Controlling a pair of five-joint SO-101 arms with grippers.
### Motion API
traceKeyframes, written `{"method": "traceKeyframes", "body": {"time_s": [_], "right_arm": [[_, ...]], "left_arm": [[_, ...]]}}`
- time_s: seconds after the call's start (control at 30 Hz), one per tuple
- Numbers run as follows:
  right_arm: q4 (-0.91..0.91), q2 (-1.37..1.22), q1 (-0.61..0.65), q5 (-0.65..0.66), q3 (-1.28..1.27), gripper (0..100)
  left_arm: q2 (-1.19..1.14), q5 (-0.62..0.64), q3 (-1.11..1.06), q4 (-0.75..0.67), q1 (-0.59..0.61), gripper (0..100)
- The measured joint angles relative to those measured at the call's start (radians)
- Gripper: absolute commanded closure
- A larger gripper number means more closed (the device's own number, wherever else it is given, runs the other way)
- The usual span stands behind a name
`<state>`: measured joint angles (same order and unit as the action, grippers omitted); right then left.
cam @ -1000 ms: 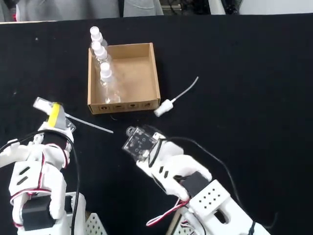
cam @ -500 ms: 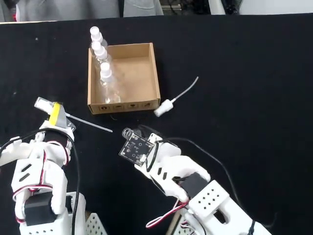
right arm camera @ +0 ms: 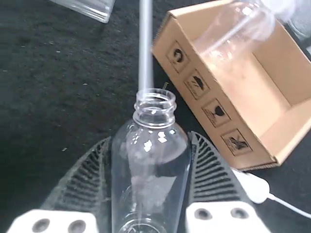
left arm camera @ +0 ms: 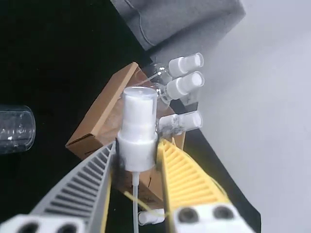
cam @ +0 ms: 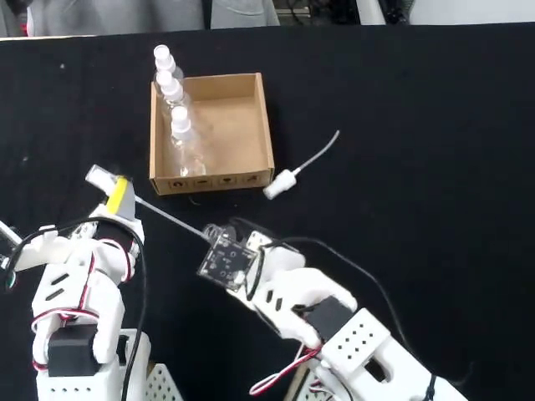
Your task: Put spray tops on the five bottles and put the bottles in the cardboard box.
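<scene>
The left hand (left arm camera: 138, 148) is clamped on a spray top (left arm camera: 138, 121), its tube slanting to the open neck of the bottle (right arm camera: 149, 165) gripped by the right hand (right arm camera: 149, 145); the tip seems just at the mouth. Three capped bottles (cam: 184, 138) sit along one wall of the cardboard box (cam: 251, 179); a loose spray top (cam: 282, 185) lies on the desk (cam: 418, 125) just beside it.

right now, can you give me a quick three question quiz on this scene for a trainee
1. True or false: the bottle in the right gripper is already capped.
2. How many capped bottles are in the cardboard box? A two, B three, C five.
3. Fill in: the left gripper is shut on a ____.
Key: 1 false, it is open at the top; 2 B; 3 spray top.
</scene>
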<state>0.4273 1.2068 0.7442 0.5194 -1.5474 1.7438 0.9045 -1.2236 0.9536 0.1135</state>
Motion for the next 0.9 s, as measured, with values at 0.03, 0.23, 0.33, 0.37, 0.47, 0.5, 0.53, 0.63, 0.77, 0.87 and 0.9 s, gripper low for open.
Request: {"method": "traceKeyframes", "body": {"time_s": [0.03, 0.23, 0.33, 0.37, 0.47, 0.5, 0.53, 0.63, 0.77, 0.87, 0.9], "right_arm": [[0.0, 0.0, 0.003, 0.0, 0.0, 91.0], [0.0, 0.0, 0.009, 0.0, 0.0, 91.0], [0.0, 0.0, 0.009, 0.0, 0.0, 91.0], [0.0, 0.0, 0.009, 0.0, 0.0, 91.0], [0.0, 0.0, 0.009, 0.0, 0.0, 91.0], [0.0, 0.0, 0.009, 0.0, 0.0, 91.0], [0.0, 0.0, 0.009, 0.0, 0.0, 91.0], [-0.002, 0.0, 0.009, 0.0, -0.002, 91.0], [-0.002, 0.0, 0.009, 0.0, -0.002, 91.0], [-0.002, 0.0, 0.009, 0.0, -0.002, 91.0], [-0.002, 0.0, 0.009, 0.0, -0.002, 91.0]], "left_arm": [[0.003, 0.0, -0.008, -0.009, 0.002, 97], [-0.006, 0.0, -0.048, -0.058, -0.006, 97], [-0.006, 0.0, -0.049, -0.06, -0.006, 97], [-0.006, 0.0, -0.049, -0.06, -0.006, 97], [-0.006, -0.005, -0.051, -0.06, -0.006, 97], [-0.006, -0.014, -0.051, -0.06, -0.014, 97], [-0.005, -0.018, -0.055, -0.061, -0.023, 97], [-0.008, -0.026, -0.072, -0.061, -0.048, 97], [-0.003, -0.031, -0.072, -0.061, -0.055, 97], [-0.006, -0.031, -0.072, -0.061, -0.061, 97], [-0.005, -0.031, -0.072, -0.061, -0.061, 97]]}}
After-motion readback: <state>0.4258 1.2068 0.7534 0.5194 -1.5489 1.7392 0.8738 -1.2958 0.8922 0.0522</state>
